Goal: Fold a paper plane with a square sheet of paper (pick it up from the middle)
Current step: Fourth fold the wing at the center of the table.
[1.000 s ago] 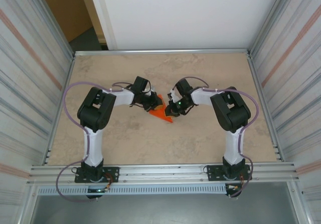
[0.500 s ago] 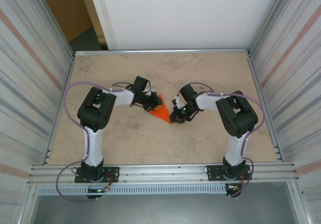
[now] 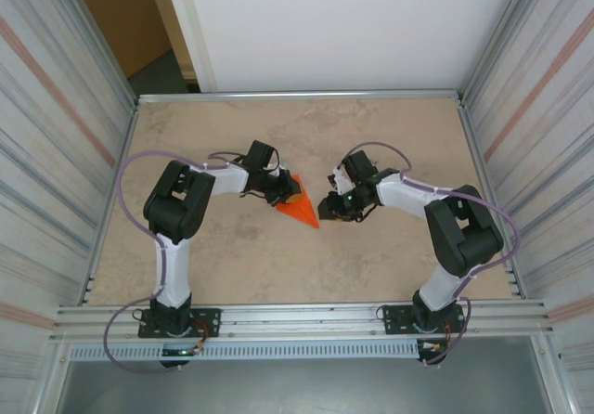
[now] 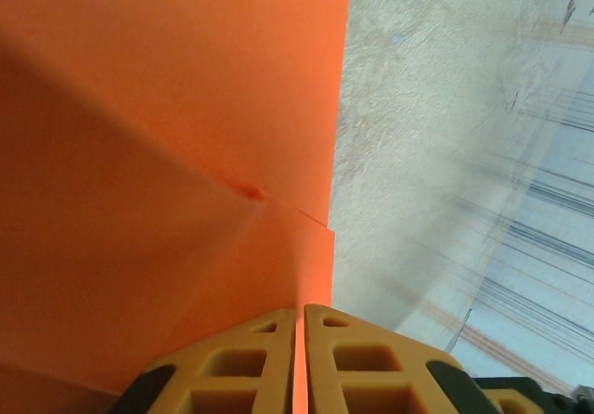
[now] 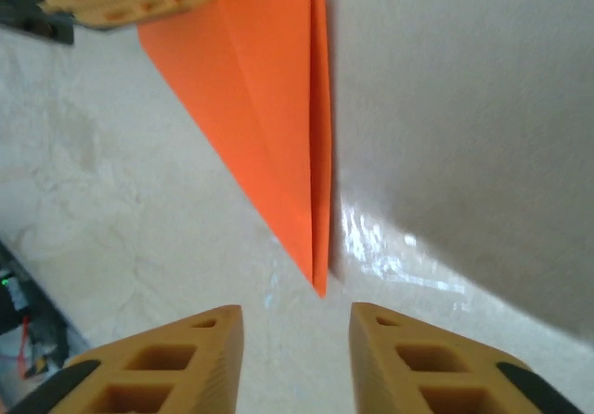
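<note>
Where the two arms rise from the aluminium rail (image 3: 297,319) at the near edge, they bend inward and meet mid-desk at the paper plane (image 3: 299,206), an orange dart lying with its nose toward the right gripper (image 5: 297,316). The left gripper (image 4: 300,316) is clamped tight on the plane's wide tail end, with the paper's edge pinched between its pads. The right gripper sits just short of the nose, its jaws partly apart and empty, and the tip points into the gap without touching. The folding looks all but finished, so the step in hand seems to be a last crease or a release. The next move would call for the right gripper either to close on the nose or to draw clear, while the left stops the thin paper sliding. The desk (image 3: 390,265) is mottled beige and faintly glossy. Ribbed metal panels (image 3: 56,154) flank it, and a white wall (image 3: 371,24) closes the far side
</note>
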{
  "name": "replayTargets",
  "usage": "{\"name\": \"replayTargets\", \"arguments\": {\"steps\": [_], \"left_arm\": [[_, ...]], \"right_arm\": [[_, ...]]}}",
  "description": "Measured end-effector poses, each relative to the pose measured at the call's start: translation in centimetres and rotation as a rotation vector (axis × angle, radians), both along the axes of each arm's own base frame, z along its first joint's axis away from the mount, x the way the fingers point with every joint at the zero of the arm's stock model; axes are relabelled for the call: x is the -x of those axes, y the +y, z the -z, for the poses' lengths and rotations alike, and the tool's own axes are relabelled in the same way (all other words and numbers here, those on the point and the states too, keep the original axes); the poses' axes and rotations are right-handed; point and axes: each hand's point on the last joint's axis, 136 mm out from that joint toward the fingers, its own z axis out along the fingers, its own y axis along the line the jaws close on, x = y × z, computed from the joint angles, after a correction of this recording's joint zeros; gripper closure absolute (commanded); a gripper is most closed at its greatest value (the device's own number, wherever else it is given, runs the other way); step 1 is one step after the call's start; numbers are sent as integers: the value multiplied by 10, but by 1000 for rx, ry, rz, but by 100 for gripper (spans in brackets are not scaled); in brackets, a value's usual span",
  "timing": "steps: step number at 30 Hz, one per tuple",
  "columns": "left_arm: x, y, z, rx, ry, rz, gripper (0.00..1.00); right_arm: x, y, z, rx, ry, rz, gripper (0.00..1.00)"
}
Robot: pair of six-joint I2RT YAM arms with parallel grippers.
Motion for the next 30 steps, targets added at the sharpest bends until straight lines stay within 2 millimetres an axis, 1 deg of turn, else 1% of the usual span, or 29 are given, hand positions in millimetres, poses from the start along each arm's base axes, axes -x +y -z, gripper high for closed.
{"name": "replayTargets", "arguments": {"steps": [3,5,9,15,21,30], "left_arm": [[0,0,0,-3,5,0,88],[0,0,0,-6,10,-1,88],[0,0,0,-9,14,-2,88],[0,0,0,-10,20,-3,87],[0,0,0,-12,25,-3,86],[-1,-1,-1,-14,33,-5,85]], "right_arm": [[-11,10,-3,51,-58,-13,55],[-16,18,-3,77,-85,-28,55],[-19,28,6,127,-107,-62,55],[-14,22,30,178,-51,-73,60],[-16,20,32,175,-42,-76,69],[-18,16,35,177,-28,-69,77]]}}
